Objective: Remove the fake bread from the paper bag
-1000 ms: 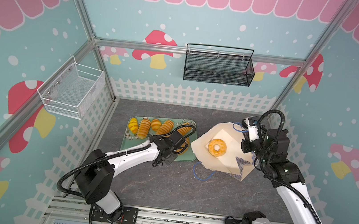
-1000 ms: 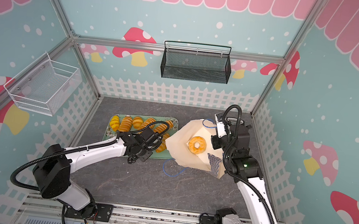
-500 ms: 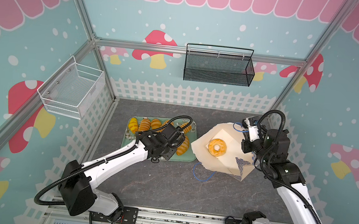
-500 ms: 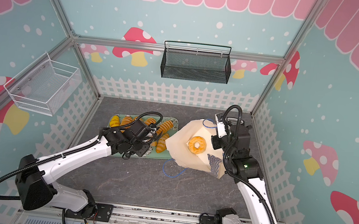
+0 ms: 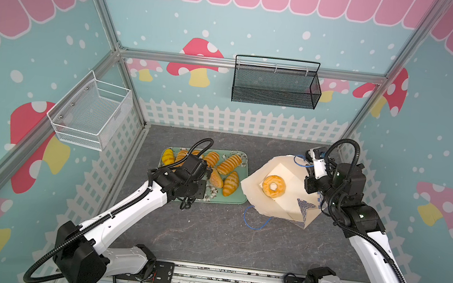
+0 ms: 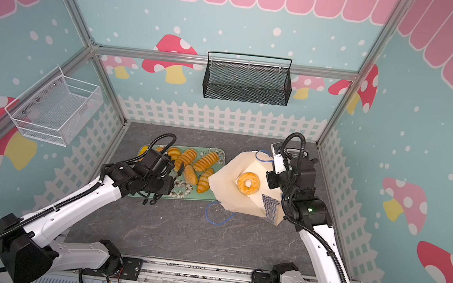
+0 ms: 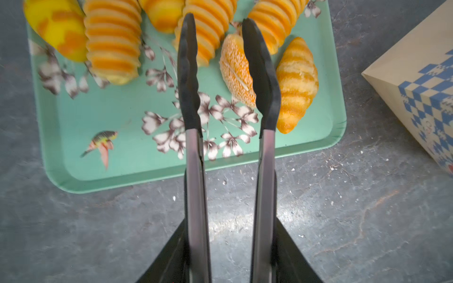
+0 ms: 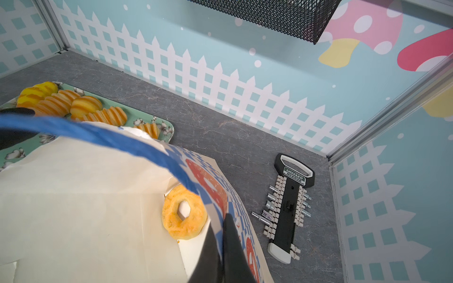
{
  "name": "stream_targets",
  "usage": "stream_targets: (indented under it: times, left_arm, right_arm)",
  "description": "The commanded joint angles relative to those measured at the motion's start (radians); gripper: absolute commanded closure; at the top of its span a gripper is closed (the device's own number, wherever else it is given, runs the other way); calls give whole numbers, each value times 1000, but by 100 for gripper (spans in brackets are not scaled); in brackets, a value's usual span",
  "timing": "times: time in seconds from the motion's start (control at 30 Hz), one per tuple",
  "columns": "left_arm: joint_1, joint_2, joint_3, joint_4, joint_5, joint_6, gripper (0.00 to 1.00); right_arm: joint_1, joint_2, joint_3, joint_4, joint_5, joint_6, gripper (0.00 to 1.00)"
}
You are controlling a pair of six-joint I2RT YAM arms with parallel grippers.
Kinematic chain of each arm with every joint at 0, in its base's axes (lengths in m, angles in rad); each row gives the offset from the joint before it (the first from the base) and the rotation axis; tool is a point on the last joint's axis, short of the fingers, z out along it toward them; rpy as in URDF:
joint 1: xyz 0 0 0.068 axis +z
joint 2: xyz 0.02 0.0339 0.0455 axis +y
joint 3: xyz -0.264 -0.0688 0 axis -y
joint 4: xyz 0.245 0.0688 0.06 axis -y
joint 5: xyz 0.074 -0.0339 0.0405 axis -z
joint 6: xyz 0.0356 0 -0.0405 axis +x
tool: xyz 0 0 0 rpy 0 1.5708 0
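Your right gripper (image 8: pixel 221 245) pinches the bag (image 8: pixel 85 208) rim, left gripper (image 7: pixel 221 73) spread; bagel (image 5: pixel 273 186) looks light, squashy, so tong it across the ring's 9-and-3 sides.

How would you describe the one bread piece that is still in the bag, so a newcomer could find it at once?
Start at the green tray of loaves, then look to the open cream paper bag beside it, whose edge the right gripper pinches. Inside lies the bagel. It is the only ring with a hole; the tray's pieces are all solid rolls and loaves.
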Motion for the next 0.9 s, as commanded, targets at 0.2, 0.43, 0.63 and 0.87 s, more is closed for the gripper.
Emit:
stream_targets:
  times: [0.2,0.43,0.63,0.87]
  left_arm:
    - [91,-43,-178,319,286,-262,50]
    - [118,-1,-220,427,334,-334,45]
    - [126,40,-223,460,343,-361,43]
    - [126,88,-226,466,330,-389,42]
  right_arm:
    - [5,-26,-20,19,-8,1,100]
    - [5,-33,-28,17,-6,0,100]
    - [5,-37,-31,20,-2,-2,100]
    - [5,-53,-45,19,5,-6,100]
